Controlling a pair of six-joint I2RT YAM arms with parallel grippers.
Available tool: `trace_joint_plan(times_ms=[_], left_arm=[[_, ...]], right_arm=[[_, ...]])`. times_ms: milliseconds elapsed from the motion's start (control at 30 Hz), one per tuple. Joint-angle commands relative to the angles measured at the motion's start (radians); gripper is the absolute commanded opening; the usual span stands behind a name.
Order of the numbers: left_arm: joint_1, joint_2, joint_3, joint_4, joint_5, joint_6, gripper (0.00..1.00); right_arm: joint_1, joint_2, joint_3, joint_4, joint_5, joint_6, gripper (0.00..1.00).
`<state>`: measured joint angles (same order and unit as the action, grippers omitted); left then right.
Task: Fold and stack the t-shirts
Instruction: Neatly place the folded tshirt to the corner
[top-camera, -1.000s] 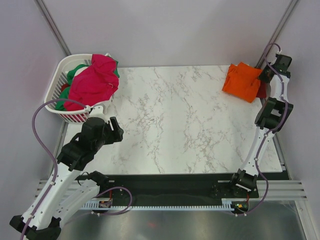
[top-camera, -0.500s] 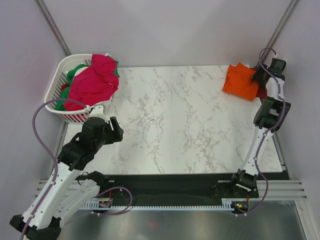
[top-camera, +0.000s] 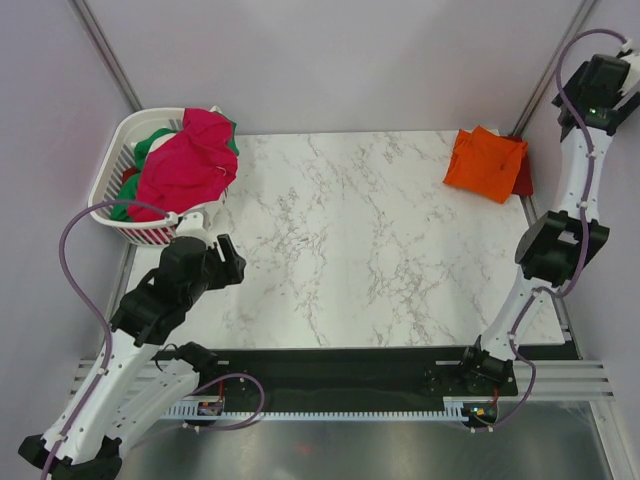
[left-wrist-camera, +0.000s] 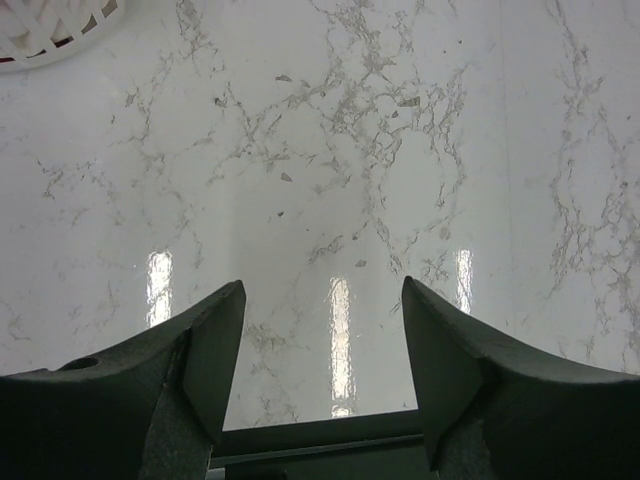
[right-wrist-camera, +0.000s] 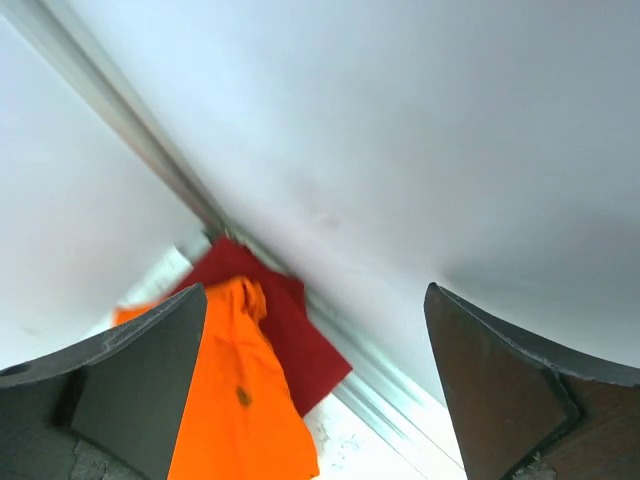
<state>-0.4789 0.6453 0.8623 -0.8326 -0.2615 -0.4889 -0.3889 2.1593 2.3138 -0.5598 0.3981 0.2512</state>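
My right tool (right-wrist-camera: 315, 290) stands wide and empty; below it the orange t-shirt (right-wrist-camera: 240, 410) lies on the dark red t-shirt (right-wrist-camera: 305, 350). My left tool (left-wrist-camera: 322, 285) is wide too.

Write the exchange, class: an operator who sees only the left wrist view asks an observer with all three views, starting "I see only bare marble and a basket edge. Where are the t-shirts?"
Observer: A magenta-pink t-shirt is heaped on top of the white basket, over a green t-shirt.
Operator: Any outside it?
Observer: An orange t-shirt lies folded at the far right corner of the marble table, on top of a dark red t-shirt.
Operator: Is the right arm holding one?
Observer: No; the right gripper is open and empty, held high, clear of that pile.
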Motion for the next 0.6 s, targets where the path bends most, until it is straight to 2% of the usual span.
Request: trace_joint_plan(times_ms=[0,133,233,267,300,367,400,433,467,500,533,567], left_arm=[[0.002,-0.015,-0.002,0.012,-0.030,0.001,0.72],[0.002,-0.007,0.000,0.013,-0.030,0.004,0.72],[0.002,-0.012,0.000,0.012,-0.030,0.004,0.72],[0.002,-0.016,0.000,0.013,-0.031,0.003,0.72],[0.002,-0.018,0.000,0.013,-0.031,0.003,0.72],[0.002,-0.022,0.000,0.012,-0.030,0.004,0.72],[0.002,-0.024,0.001,0.012,-0.028,0.004,0.72],[0.002,-0.027,0.004,0.012,-0.022,0.007,0.72],[0.002,-0.032,0.006,0.013,-0.018,0.013,0.72],[0.002,-0.050,0.004,0.013,-0.015,0.012,0.72],[0.002,-0.058,0.004,0.015,-0.022,0.013,0.72],[0.002,-0.065,0.003,0.013,-0.022,0.012,0.73]], right_arm=[[-0.002,-0.140,0.000,-0.020,0.087,0.025,0.98],[0.033,-0.347,-0.149,0.003,-0.045,0.069,0.98],[0.087,-0.494,-0.333,0.064,-0.209,0.103,0.98],[0.103,-0.531,-0.455,0.133,-0.276,0.112,0.98],[0.145,-0.567,-0.518,0.165,-0.394,0.152,0.98],[0.236,-0.648,-0.650,0.202,-0.441,0.149,0.98],[0.431,-0.670,-0.671,0.187,-0.376,0.117,0.98],[0.546,-0.708,-0.688,0.173,-0.196,0.021,0.98],[0.661,-0.723,-0.727,0.178,-0.089,-0.021,0.98],[0.849,-0.737,-0.749,0.184,-0.015,-0.045,0.98],[0.914,-0.756,-0.792,0.193,0.028,-0.050,0.98],[0.956,-0.763,-0.815,0.210,-0.011,-0.023,0.98]])
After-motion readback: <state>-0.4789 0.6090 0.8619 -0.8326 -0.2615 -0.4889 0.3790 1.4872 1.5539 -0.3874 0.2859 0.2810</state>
